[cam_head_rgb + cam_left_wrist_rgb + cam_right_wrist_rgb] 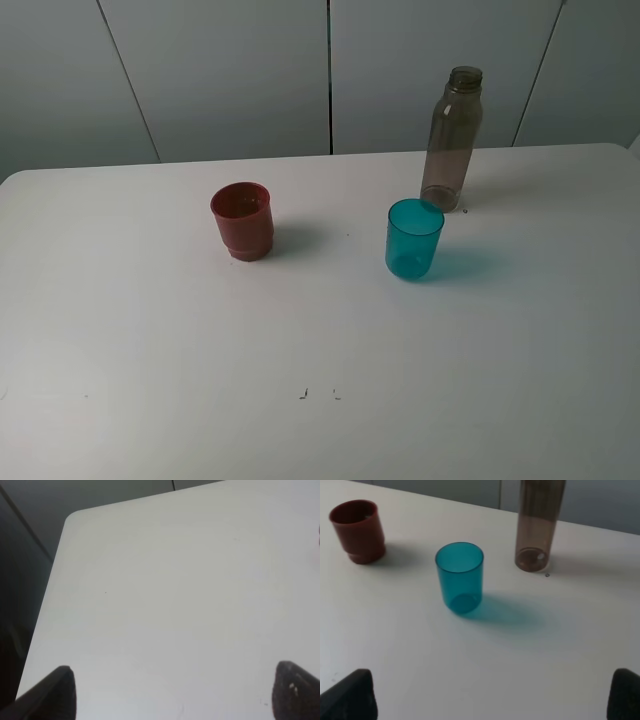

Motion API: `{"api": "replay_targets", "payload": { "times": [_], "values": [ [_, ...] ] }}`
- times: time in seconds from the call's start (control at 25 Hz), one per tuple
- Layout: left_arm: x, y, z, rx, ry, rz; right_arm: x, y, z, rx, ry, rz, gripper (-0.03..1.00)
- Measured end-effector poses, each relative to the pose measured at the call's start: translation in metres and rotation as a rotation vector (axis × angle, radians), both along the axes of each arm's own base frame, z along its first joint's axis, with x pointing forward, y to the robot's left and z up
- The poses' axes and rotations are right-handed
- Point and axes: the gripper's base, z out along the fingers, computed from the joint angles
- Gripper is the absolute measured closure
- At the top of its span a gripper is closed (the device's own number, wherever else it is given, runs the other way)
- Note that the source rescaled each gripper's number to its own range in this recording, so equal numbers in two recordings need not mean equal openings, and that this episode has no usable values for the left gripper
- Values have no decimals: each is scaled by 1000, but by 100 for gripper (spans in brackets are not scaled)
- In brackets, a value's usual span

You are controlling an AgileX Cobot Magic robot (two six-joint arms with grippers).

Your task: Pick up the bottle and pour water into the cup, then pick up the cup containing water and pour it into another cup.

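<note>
**Three vessels upright on a white table, both claws spread and empty**

No brand, label or writing can be read on anything here. The bottle (452, 140) stands uncapped at the far right of the white table (150, 350); it is smoky and see-through, and whether it holds water is hard to tell. In the right wrist view its neck is cut off by the frame edge. The cup (414, 239), teal and translucent, stands just near of the bottle and slightly left, apart from it. Another cup (242, 220), opaque red-brown, stands well to the left.

The right gripper (492, 695) shows only two dark fingertips at the frame corners, set wide apart with nothing between them. The left gripper (175, 692) likewise shows two spread tips over bare tabletop, holding nothing. Neither arm appears in the high view.
</note>
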Motion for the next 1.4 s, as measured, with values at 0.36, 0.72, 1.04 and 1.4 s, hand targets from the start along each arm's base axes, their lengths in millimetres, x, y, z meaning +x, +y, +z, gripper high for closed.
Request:
{"api": "replay_targets", "payload": {
  "times": [0.36,0.72,1.04,1.4],
  "values": [
    [0,0,0,0,0,0,-3,1,0,6,-1,-314,-3],
    [0,0,0,0,0,0,-3,5,0,-29,-3,-302,-3],
    [0,0,0,0,0,0,-4,6,0,-28,-3,-283,-3],
    [0,0,0,0,0,0,-4,6,0,-28,-3,-283,-3]
  ]
}}
